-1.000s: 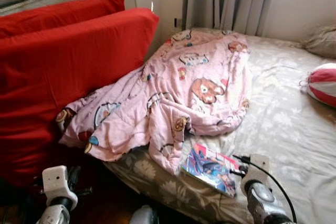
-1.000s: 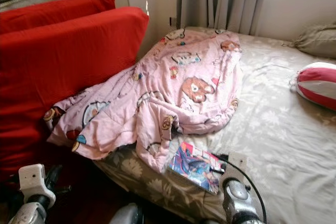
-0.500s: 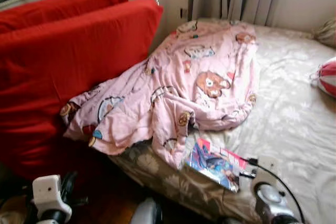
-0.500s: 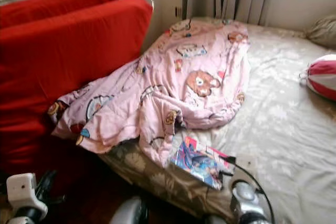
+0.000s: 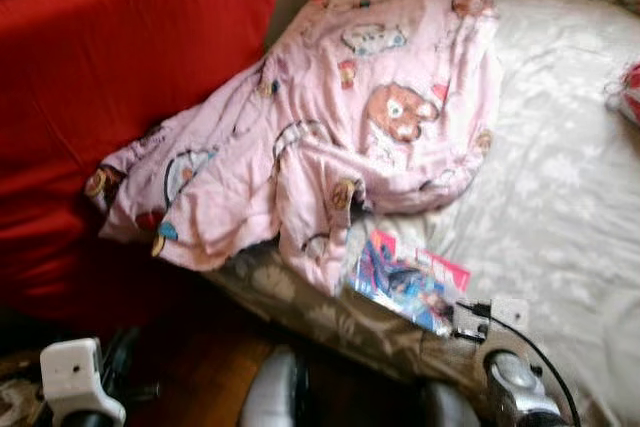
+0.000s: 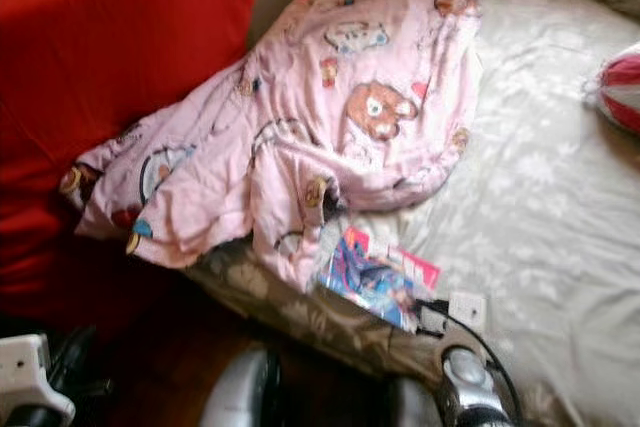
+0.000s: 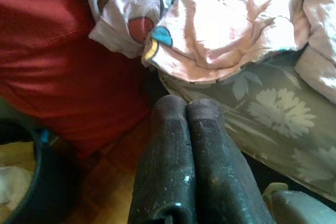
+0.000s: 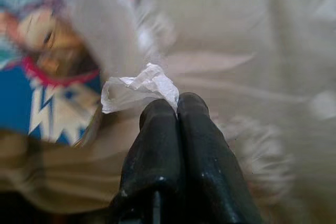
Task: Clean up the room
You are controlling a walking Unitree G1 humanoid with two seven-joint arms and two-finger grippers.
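Observation:
A crumpled pink cartoon blanket [image 5: 330, 127] lies heaped on the bed's near left corner and hangs over the edge. A colourful magazine [image 5: 405, 282] lies on the floral sheet [image 5: 560, 187] just below the blanket. My right gripper [image 8: 176, 106] hovers close over the sheet beside the magazine [image 8: 47, 77]. Its fingers are pressed together, and a crumpled white scrap [image 8: 142, 85] sticks out at their tips. My left gripper [image 7: 186, 109] is shut and holds nothing. It hangs beside the bed corner, over the wooden floor [image 7: 110, 182].
Big red cushions [image 5: 120, 57] stand against the bed's left side. A red-and-white striped cushion [image 6: 622, 87] lies at the right edge. A dark bin [image 7: 31, 182] with something pale inside stands on the floor by my left gripper.
The camera has tipped down and moved closer, so the curtain and wall have nearly left the picture. The blanket and magazine lie as before. Both arms still sit low in the picture.

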